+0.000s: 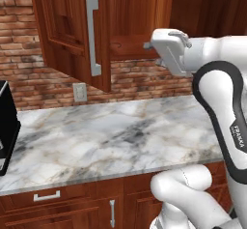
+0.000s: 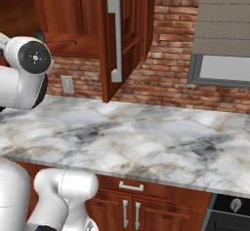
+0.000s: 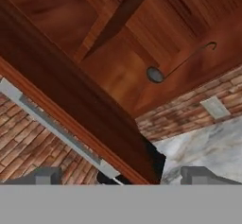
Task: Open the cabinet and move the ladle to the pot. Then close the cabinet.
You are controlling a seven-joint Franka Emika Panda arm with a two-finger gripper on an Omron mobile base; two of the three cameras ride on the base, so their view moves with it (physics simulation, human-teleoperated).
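- Right, the biggest thing first: the marble counter (image 1: 111,136) runs wide under everything, with a red brick wall (image 1: 19,44) behind it.
- Above the counter hangs the cabinet (image 1: 130,15), reddish-brown wood, and both doors stand swung out toward the room. One door (image 1: 72,30) shows in the left base view and the other door (image 2: 128,30) in the right base view, each with its long silver bar handle (image 2: 115,40) upright on the face.
- Beneath the counter sit the lower drawer fronts (image 1: 48,196) with short handles.
- Right of the cabinet, a window with a grey shade is set in the brick.
- At the counter's left end stands a black appliance (image 1: 7,126).
- Level with the cabinet's bottom shelf (image 2: 73,45) is the white arm, its hand raised in front of the opening.
- The gripper (image 3: 123,176) has its jaws spread wide with nothing between them; one door's edge crosses just ahead of it.
- On that bottom shelf lies the ladle (image 3: 182,60), flat, its small round bowl toward the left and its thin hooked handle toward the cabinet's right.
- Below the cabinet, a wall socket (image 1: 80,92) sits in the brick.
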